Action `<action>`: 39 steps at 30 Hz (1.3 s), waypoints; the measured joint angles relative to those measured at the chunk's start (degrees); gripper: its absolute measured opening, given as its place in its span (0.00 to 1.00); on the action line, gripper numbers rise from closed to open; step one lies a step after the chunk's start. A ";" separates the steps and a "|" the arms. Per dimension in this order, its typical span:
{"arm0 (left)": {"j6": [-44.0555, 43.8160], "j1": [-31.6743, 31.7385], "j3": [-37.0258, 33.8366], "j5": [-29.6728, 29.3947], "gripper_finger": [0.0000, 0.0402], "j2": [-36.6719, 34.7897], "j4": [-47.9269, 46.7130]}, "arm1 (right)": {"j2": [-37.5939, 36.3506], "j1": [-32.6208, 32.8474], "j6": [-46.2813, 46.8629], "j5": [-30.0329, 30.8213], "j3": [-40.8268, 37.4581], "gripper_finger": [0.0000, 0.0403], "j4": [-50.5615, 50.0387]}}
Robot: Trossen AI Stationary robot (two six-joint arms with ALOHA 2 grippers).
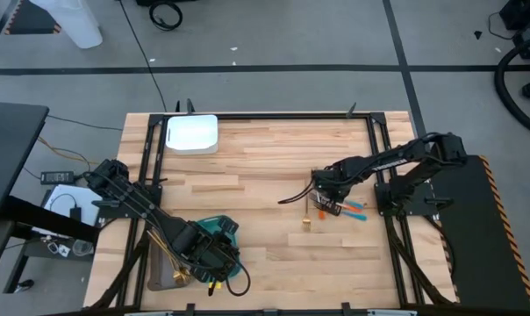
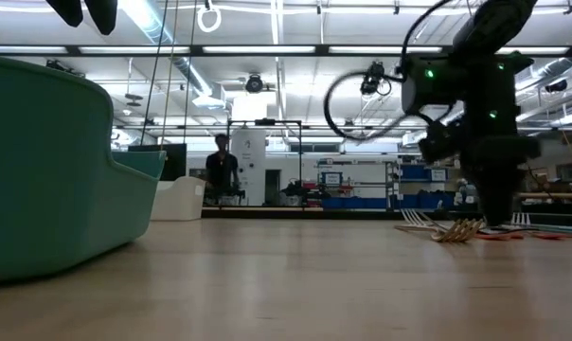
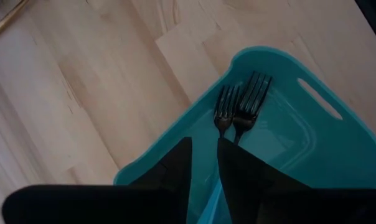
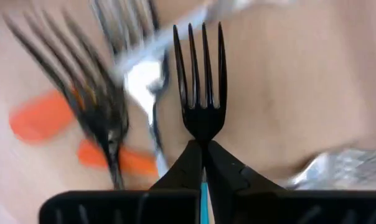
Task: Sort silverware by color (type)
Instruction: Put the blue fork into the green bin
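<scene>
Wooden table (image 1: 265, 149): white tray (image 1: 192, 134), teal tray (image 1: 219, 230), silverware pile (image 1: 331, 207).

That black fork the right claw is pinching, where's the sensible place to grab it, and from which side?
By the slim neck just below the tines, coming straight down from above, much as the right gripper has the black fork now. It is thin enough there for the fingers to shut around, and approaching from above likely avoids the other forks crowded alongside.

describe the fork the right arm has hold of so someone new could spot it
Start at the small pile of silverware on the right side of the wooden table, where the right end effector sits. The dark fork is the one pinched by its neck between the shut fingers, tines pointing away, while the other forks lie loose beside it.
</scene>
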 joint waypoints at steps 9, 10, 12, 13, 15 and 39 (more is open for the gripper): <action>-1.05 0.00 0.00 0.00 0.21 0.02 0.00 | -6.57 0.12 -1.57 0.11 0.79 0.04 1.45; -1.07 0.00 0.00 0.00 0.21 0.02 0.00 | -7.44 0.36 -1.59 0.15 0.79 0.04 2.30; -1.12 0.00 0.00 0.00 0.21 0.02 0.12 | -9.18 1.07 -2.10 -0.20 0.79 0.04 4.83; -1.12 0.00 -0.02 0.00 0.21 0.02 0.34 | -9.87 1.48 -2.39 -0.51 0.79 0.04 5.90; -1.12 0.00 -0.02 -0.02 0.21 0.02 1.22 | -11.22 2.27 -3.32 -1.52 0.79 0.04 8.63; -4.90 7.04 -0.20 -6.05 0.21 0.04 20.24 | -13.07 18.51 -17.16 -3.90 0.86 0.04 51.39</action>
